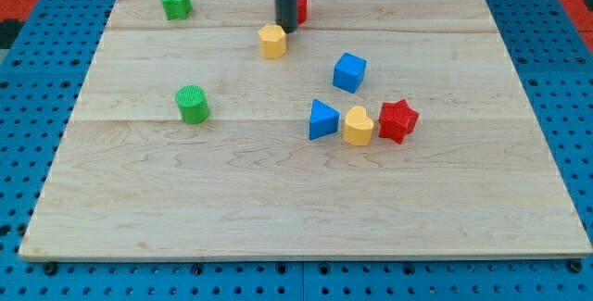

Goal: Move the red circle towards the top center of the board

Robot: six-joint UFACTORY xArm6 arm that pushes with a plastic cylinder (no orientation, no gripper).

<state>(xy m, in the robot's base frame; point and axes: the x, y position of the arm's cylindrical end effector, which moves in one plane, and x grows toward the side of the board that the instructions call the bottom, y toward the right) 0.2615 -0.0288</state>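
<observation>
The red circle (pixel 301 6) sits near the view's top centre of the wooden board (pixel 306 199), mostly hidden behind my dark rod. My tip (pixel 285 29) rests just left of and below the red circle, touching or nearly touching it. A yellow hexagon block (pixel 272 41) lies right below the tip.
A green star (pixel 175 2) is at the top left. A green cylinder (pixel 193 104) is at the left middle. A blue cube (pixel 349 71) is right of centre. A blue triangle (pixel 322 119), yellow heart (pixel 358 126) and red star (pixel 397 120) stand in a row.
</observation>
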